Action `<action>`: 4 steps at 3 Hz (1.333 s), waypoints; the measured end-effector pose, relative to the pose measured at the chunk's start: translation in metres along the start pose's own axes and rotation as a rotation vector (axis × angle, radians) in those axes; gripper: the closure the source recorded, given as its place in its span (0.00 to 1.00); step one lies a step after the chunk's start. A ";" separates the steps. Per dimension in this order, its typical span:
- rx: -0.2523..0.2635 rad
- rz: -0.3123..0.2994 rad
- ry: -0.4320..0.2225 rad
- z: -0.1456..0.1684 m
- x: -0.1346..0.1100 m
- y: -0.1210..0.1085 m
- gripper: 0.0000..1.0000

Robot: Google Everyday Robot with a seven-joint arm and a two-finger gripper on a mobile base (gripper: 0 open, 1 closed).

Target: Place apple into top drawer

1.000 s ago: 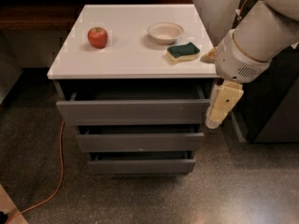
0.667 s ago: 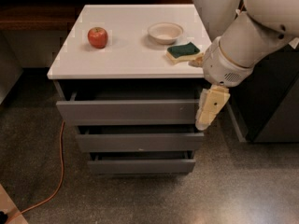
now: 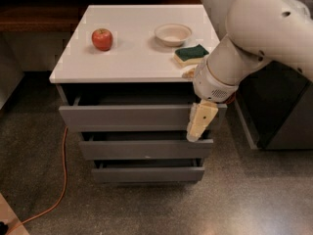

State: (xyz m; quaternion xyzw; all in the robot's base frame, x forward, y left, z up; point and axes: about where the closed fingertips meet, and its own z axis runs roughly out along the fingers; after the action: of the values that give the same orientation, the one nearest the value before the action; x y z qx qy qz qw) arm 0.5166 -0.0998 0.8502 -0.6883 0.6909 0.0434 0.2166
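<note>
On the desk (image 3: 132, 62) the apple (image 3: 102, 38) is seen; the tool (image 3: 193, 135) is held pointing down before the top drawer (image 3: 122, 117), open

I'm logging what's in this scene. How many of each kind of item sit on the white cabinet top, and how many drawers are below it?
Apple: 1
Bowl: 1
Sponge: 1
Drawers: 3 (top drawer, middle drawer, bottom drawer)
Total: 6
The gripper hangs in front of the top drawer's right end.
</note>
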 end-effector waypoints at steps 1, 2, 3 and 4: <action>0.044 -0.030 0.001 0.022 -0.008 -0.009 0.00; 0.045 -0.031 0.001 0.022 -0.008 -0.009 0.00; 0.024 -0.065 0.017 0.040 -0.009 -0.009 0.00; 0.015 -0.112 0.035 0.071 -0.008 -0.016 0.00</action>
State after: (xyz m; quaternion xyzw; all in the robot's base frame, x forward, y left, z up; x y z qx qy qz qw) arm 0.5488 -0.0678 0.7933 -0.7250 0.6552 0.0141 0.2117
